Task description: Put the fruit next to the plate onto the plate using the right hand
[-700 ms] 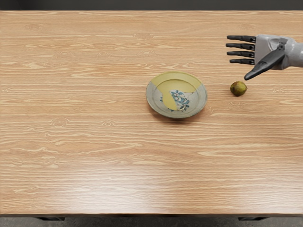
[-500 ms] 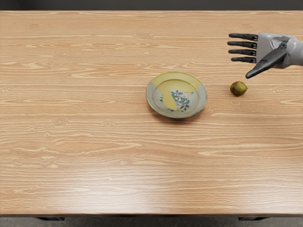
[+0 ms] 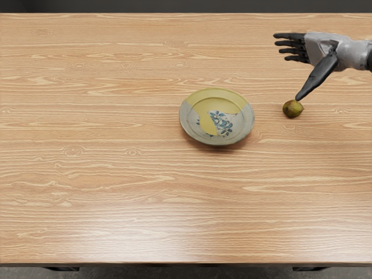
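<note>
Right hand (image 3: pixel 317 51): open, fingers stretched leftward, holding nothing; thumb angled down, tip just above the fruit.
Fruit (image 3: pixel 292 108): on the table (image 3: pixel 116 192), near the plate's right side, not touching it.
Plate (image 3: pixel 200 102): mid-table; blue floral motif, yellow patch.
Room: bare wood between fruit and plate.

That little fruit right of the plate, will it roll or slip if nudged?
The fruit looks small and roundish, so a sideways nudge would probably roll it across the flat table. Its skin seems smooth, so the fingers of the right hand may slip unless they wrap around it. Being so small, it is likely light.
</note>
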Motion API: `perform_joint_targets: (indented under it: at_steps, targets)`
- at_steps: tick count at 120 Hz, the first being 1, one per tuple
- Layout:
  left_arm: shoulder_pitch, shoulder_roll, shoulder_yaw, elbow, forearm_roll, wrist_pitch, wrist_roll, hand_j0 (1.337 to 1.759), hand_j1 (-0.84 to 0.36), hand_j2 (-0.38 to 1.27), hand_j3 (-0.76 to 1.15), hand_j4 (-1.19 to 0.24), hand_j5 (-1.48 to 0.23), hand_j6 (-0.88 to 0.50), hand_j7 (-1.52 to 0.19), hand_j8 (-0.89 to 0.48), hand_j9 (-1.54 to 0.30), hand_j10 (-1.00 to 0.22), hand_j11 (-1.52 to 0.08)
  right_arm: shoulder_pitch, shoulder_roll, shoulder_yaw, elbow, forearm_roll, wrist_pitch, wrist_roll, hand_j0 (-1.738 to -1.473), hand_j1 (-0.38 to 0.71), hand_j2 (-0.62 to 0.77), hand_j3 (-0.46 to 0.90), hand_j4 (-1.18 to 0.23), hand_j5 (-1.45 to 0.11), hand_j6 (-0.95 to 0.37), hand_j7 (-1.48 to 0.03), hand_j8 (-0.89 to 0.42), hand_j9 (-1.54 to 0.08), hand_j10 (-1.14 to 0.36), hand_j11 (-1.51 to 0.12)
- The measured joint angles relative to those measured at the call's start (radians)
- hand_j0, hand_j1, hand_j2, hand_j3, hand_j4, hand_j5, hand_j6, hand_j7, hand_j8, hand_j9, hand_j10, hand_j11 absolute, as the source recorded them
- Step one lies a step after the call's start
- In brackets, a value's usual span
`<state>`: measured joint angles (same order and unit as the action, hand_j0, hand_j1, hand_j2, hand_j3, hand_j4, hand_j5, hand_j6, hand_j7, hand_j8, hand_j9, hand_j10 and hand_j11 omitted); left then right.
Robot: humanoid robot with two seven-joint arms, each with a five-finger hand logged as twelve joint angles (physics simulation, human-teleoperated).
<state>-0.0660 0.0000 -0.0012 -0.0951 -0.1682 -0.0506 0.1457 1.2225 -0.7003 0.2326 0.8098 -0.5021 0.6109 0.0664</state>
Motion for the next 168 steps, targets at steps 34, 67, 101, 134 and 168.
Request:
perform_joint_targets:
  at_steps: [34,67,101,134,168]
  targets:
    - [0.000,0.000,0.000,0.000,0.000,0.000,0.000,1.658,0.32,0.00,0.00,-0.02,-0.03,-0.02,-0.03,-0.02,-0.03,-0.02,-0.03,-0.054,0.028,-0.015,-0.006,-0.231,-0.044,0.105,-1.658,-0.35,0.00,0.00,0.00,0.00,0.00,0.00,0.00,0.00,0.00,0.00]
    - [0.000,0.000,0.000,0.000,0.000,0.000,0.000,1.658,0.32,0.00,0.00,-0.02,-0.03,-0.02,-0.03,-0.02,-0.03,-0.02,-0.03,-0.092,0.053,-0.093,-0.008,-0.267,-0.265,0.117,-1.658,-0.34,0.00,0.00,-0.01,-0.01,-0.01,-0.01,-0.01,-0.01,-0.01,-0.01]
    - [0.000,0.000,0.000,0.000,0.000,0.000,0.000,1.658,0.32,0.00,0.00,-0.02,-0.03,-0.02,-0.03,-0.02,-0.03,-0.02,-0.03,-0.105,0.068,-0.169,-0.012,-0.271,-0.413,0.113,-1.658,-0.26,-0.01,0.00,-0.08,-0.10,-0.08,-0.10,-0.08,-0.10,-0.08,-0.10]
    - [0.000,0.000,0.000,0.000,0.000,0.000,0.000,1.658,0.32,0.00,0.00,-0.02,-0.03,-0.02,-0.03,-0.02,-0.03,-0.02,-0.03,-0.092,0.110,-0.241,-0.044,-0.273,-0.477,0.110,-1.658,-0.16,-0.03,0.00,-0.16,-0.20,-0.16,-0.20,-0.16,-0.20,-0.16,-0.20]
    - [0.000,0.000,0.000,0.000,0.000,0.000,0.000,1.658,0.32,0.00,0.00,-0.02,-0.03,-0.02,-0.03,-0.02,-0.03,-0.02,-0.03,-0.038,0.125,-0.316,-0.087,-0.287,-0.481,0.095,-1.658,-0.10,-0.04,0.00,-0.21,-0.27,-0.21,-0.27,-0.21,-0.27,-0.21,-0.27]
